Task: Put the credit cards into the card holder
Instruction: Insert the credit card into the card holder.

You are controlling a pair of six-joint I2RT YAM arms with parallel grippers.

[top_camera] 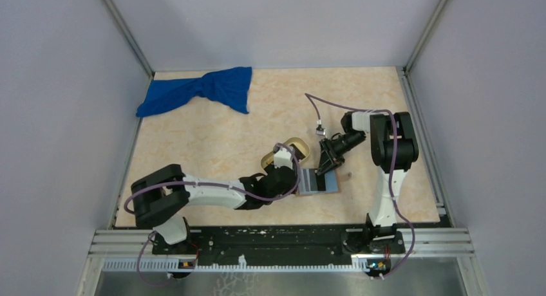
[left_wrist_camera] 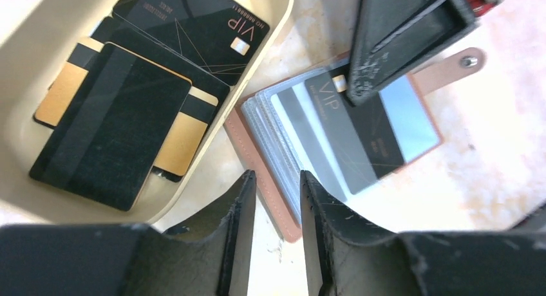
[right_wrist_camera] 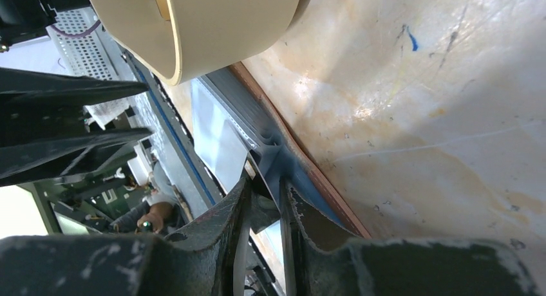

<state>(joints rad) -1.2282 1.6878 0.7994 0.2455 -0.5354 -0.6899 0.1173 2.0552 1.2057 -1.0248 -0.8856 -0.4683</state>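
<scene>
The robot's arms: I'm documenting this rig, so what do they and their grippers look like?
The left arm and right arm have white links with black joints, each trailed by a purple-grey cable. The left gripper and right gripper are black, with two flat, scuffed fingers.
</scene>
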